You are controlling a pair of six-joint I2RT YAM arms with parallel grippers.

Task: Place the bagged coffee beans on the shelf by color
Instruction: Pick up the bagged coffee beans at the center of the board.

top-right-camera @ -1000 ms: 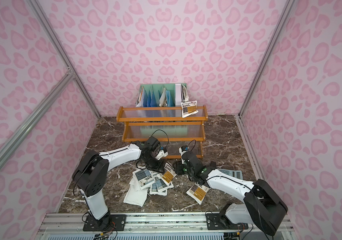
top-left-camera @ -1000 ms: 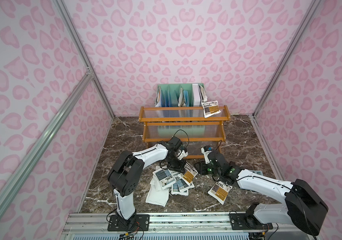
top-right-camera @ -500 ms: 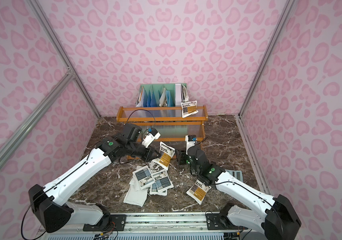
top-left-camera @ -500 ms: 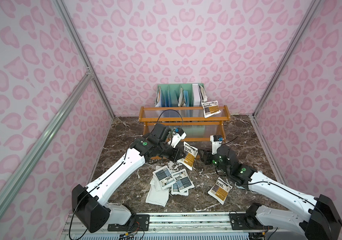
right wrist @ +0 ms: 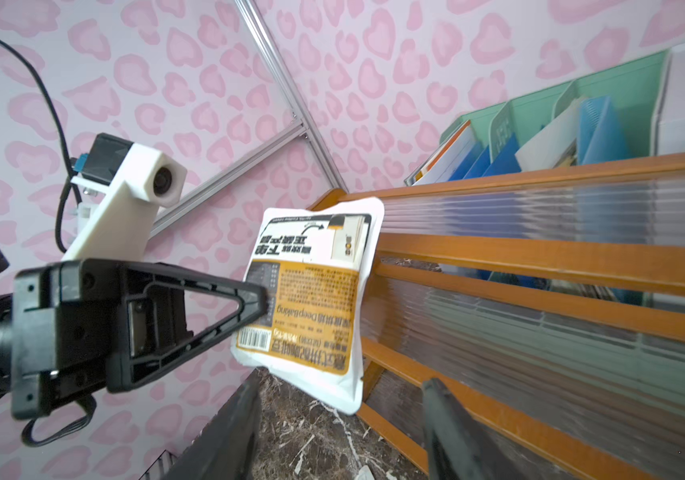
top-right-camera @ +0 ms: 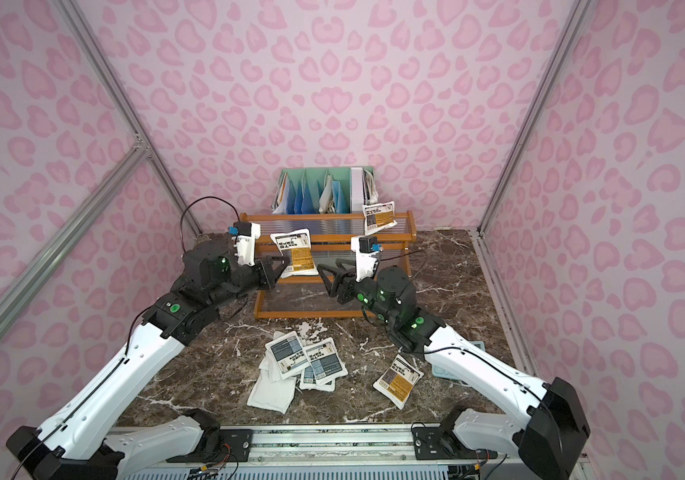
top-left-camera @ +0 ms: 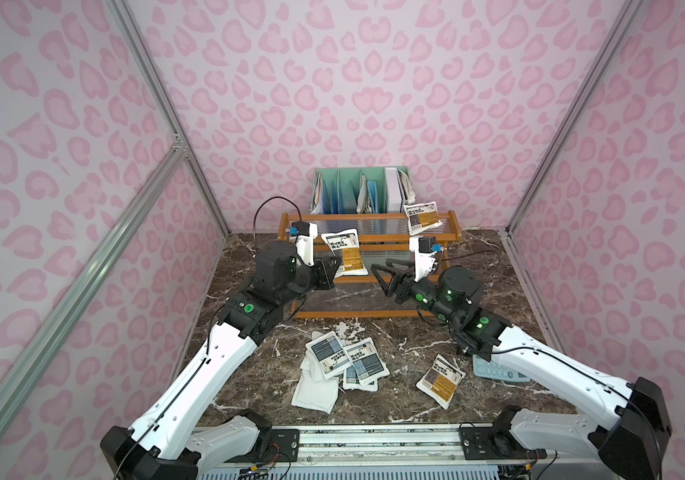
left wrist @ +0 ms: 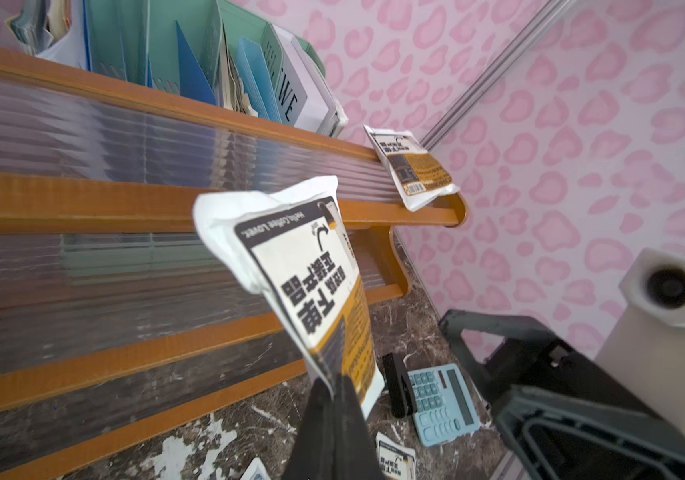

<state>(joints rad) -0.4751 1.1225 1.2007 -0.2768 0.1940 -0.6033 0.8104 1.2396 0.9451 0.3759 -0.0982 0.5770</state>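
My left gripper is shut on the lower edge of an orange-yellow coffee bean bag. It holds the bag upright in the air before the orange-brown shelf's middle tier. My right gripper faces that bag from the right, open and empty, a little apart from it. Another orange-yellow bag leans on the right end of the top tier. A heap of blue-labelled and face-down white bags lies on the table, and an orange-yellow bag lies to its right.
A mint-green divider rack with papers stands behind the shelf against the back wall. A light-blue calculator lies under my right forearm. Pink patterned walls close in the marble table on three sides.
My left arm has lifted the orange-yellow bag from the heap up to the shelf front. My right arm has risen off the table and its jaws have spread wider.
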